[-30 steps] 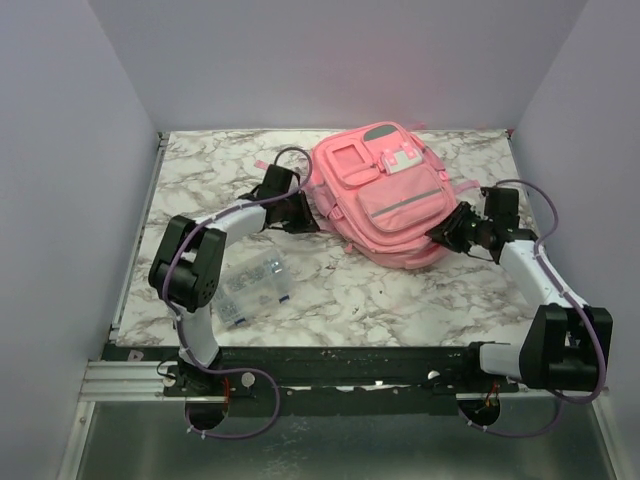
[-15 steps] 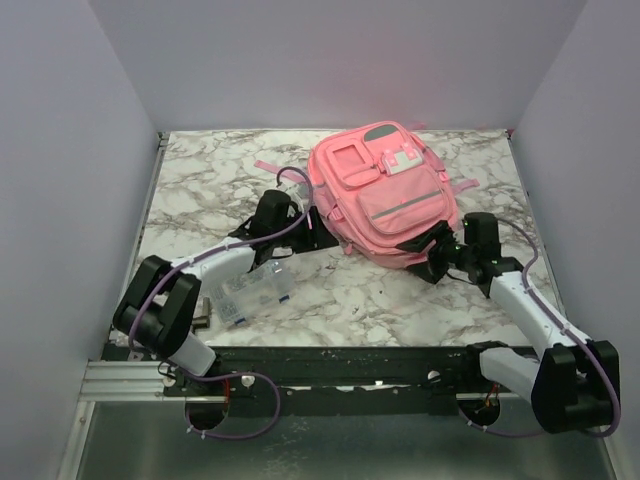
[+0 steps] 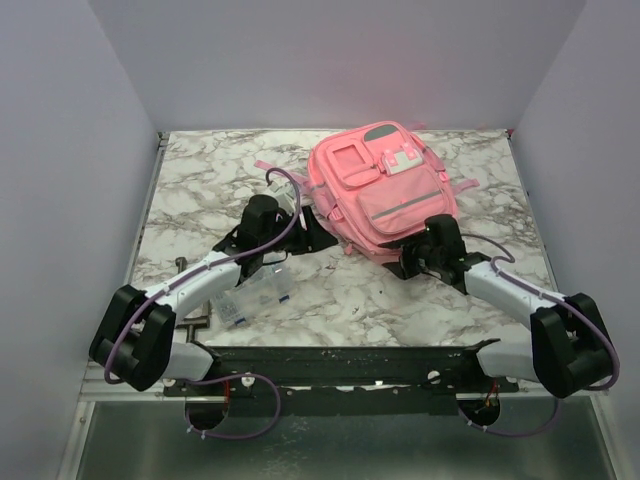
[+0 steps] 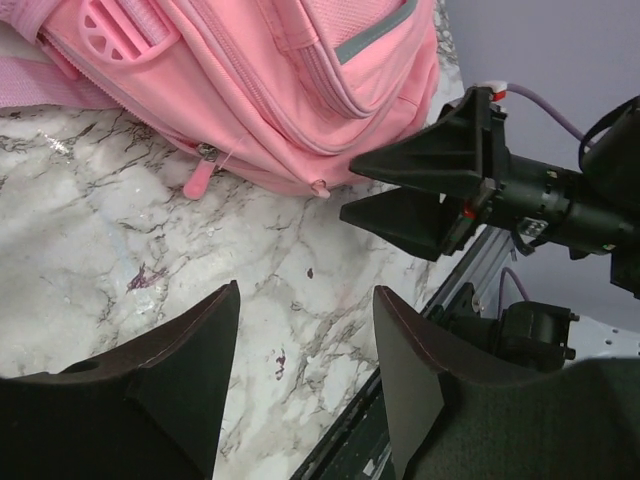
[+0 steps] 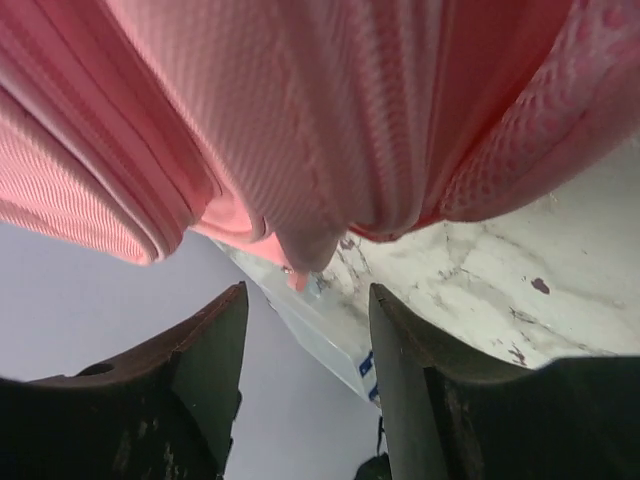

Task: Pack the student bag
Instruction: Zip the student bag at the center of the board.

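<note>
Counter of veined marble carries the pink student bag, which lies front-up toward the far right, its visible zips seemingly drawn shut. Nearer the left arm lies a clear compartment box, outside the bag, so the packing looks unfinished: opening and loading are left. Left gripper and right gripper flank the bag's near edge, fingers spread, pinching nothing. A zip pull dangles close by.
</note>
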You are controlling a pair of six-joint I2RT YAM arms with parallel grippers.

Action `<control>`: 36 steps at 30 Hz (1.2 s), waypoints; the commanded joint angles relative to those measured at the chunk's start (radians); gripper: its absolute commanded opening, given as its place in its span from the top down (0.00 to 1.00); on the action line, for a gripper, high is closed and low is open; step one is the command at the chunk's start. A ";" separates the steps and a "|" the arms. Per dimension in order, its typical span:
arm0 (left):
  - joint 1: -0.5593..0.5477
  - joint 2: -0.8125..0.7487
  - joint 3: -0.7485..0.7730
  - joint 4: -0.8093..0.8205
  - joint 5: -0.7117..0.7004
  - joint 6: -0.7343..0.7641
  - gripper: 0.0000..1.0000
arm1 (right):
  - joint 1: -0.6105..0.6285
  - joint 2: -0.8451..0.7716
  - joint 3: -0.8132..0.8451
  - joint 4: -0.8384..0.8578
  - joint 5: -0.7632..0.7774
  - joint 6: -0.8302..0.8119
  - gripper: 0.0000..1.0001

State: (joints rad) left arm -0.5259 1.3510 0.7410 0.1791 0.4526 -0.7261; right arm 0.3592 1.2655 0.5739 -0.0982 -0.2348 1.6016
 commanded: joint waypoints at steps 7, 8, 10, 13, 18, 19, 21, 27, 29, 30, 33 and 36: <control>-0.015 -0.055 -0.040 0.026 -0.009 0.020 0.40 | 0.032 0.133 0.054 0.058 0.317 0.127 0.55; -0.017 -0.055 -0.043 0.027 -0.016 0.022 0.40 | 0.033 0.138 0.056 0.061 0.335 0.109 0.61; -0.027 -0.053 -0.048 0.026 -0.034 0.029 0.40 | 0.033 0.134 0.051 0.087 0.347 0.074 0.81; -0.039 -0.040 -0.050 0.027 -0.067 0.039 0.38 | 0.037 0.074 0.045 0.141 0.336 0.026 1.00; -0.056 0.054 -0.014 0.040 -0.077 0.053 0.30 | 0.038 -0.032 0.133 -0.030 0.291 0.034 1.00; -0.062 0.074 -0.005 0.049 -0.077 0.054 0.30 | 0.038 -0.050 0.141 -0.044 0.263 0.058 1.00; -0.070 0.113 0.014 0.071 -0.068 0.052 0.30 | 0.038 -0.079 0.138 -0.026 0.206 0.095 1.00; -0.089 0.191 0.078 0.112 -0.046 0.056 0.32 | 0.035 -0.122 0.155 -0.014 0.167 0.125 1.00; -0.093 0.209 0.096 0.115 -0.050 0.066 0.32 | 0.036 -0.124 0.160 -0.009 0.162 0.118 1.00; -0.096 0.222 0.106 0.117 -0.052 0.074 0.32 | 0.036 -0.126 0.160 -0.007 0.159 0.118 1.00; -0.104 0.276 0.140 0.122 -0.054 0.080 0.33 | 0.035 -0.127 0.160 0.007 0.147 0.126 1.00; -0.114 0.330 0.158 0.140 -0.083 0.093 0.35 | 0.036 -0.135 0.171 0.008 0.151 0.125 1.00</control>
State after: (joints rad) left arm -0.6231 1.6054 0.8619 0.2733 0.4000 -0.6716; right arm 0.3931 1.1835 0.6807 -0.1558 -0.0410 1.7092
